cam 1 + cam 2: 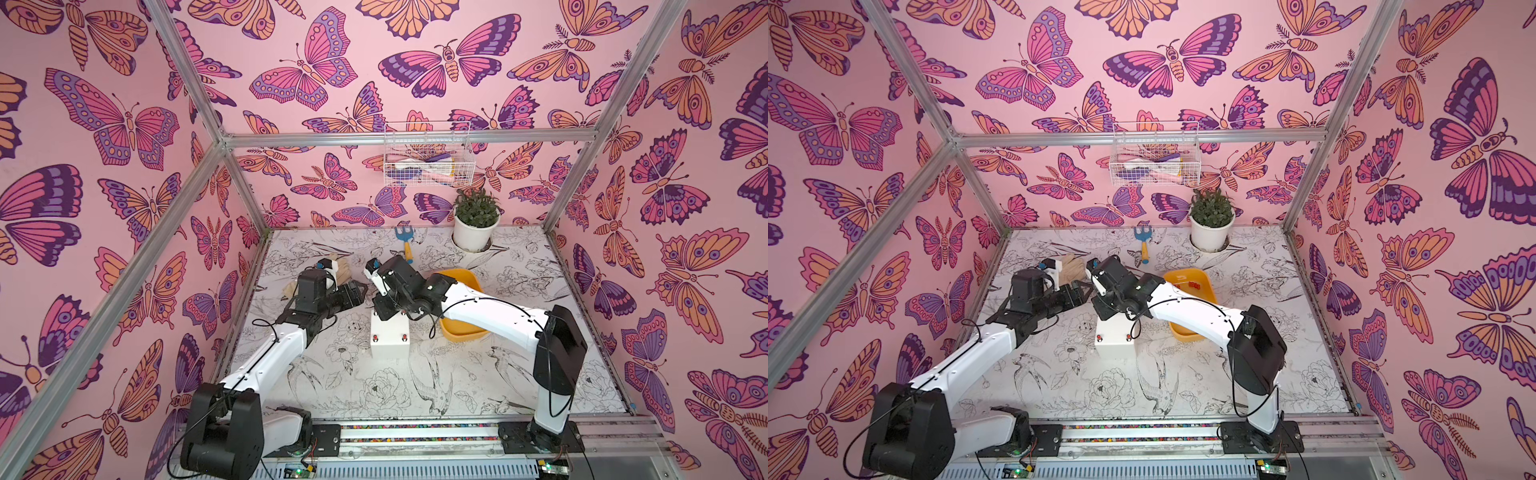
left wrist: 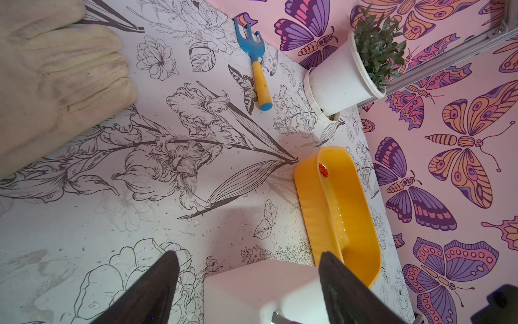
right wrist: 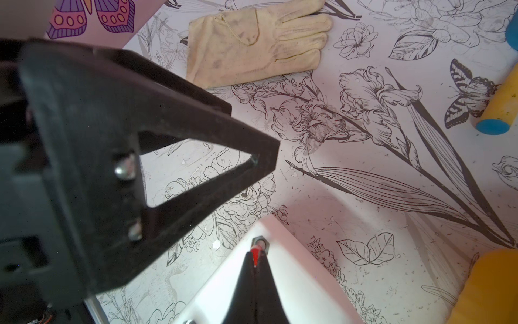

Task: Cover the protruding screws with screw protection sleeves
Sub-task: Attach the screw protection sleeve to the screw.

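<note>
**A:** What's on the desk [image 1: 519, 374], biggest first?

**B:** Two arms. One white box [image 1: 390, 332] mid-desk, with one yellow tray [image 1: 459, 332] just beside it on the right. One potted plant [image 1: 473, 235] and one toy rake [image 1: 408, 251] at the back edge, and one glove [image 3: 258, 45] far left. The near half of the desk lies bare.

**A:** Containers?

**B:** The tray holds a few loose red sleeves [image 1: 1192, 285] (too small to count). One wire basket [image 1: 428, 178] on the back wall holds oddments I can't make out.

**A:** Grippers?

**B:** The left gripper [image 2: 246, 256] is spread wide and holds nothing, just beside the box. The right gripper [image 3: 255, 261] is pinched together on one sleeve [image 3: 254, 252], right at a nutted screw [image 3: 260, 241] on a far corner.

**A:** The other screws?

**B:** Two capped screws [image 1: 375, 336] stand at the near corners. The fourth is probably under the right arm.
</note>
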Tool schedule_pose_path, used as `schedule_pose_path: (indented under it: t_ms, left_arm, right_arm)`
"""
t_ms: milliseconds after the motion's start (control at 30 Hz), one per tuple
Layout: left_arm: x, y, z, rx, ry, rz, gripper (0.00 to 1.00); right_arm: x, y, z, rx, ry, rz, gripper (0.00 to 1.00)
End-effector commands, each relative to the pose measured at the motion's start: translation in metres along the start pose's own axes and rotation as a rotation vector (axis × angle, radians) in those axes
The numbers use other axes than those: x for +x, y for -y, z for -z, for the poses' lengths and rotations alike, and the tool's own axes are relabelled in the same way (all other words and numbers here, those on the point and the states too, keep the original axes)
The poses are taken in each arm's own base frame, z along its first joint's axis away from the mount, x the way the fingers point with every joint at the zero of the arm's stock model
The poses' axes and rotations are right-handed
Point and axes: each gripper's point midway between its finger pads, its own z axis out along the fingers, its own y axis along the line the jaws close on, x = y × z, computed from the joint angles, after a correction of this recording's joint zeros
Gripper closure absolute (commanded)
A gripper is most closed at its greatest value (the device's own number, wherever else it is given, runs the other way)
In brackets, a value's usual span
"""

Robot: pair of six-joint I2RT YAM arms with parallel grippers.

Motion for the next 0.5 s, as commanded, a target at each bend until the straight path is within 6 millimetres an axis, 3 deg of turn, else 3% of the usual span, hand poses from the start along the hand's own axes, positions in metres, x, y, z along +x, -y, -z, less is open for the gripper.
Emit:
schedule_pose_path:
  t_ms: [0,467]
  left_arm:
    - [-0.0014,-0.0015,-0.0008,0.006,0.004,-0.005,0.19]
    - [-0.0008,-0.0017,-0.0007,0.005,0.004,-0.008,0.19]
  right_arm:
    - [-0.0022,-0.0009,-0.0034,-0.012,-0.012,0.0,1.0]
    - [0.0048,-0.0016,-0.0108,-0.02,-0.038,-0.004,1.0]
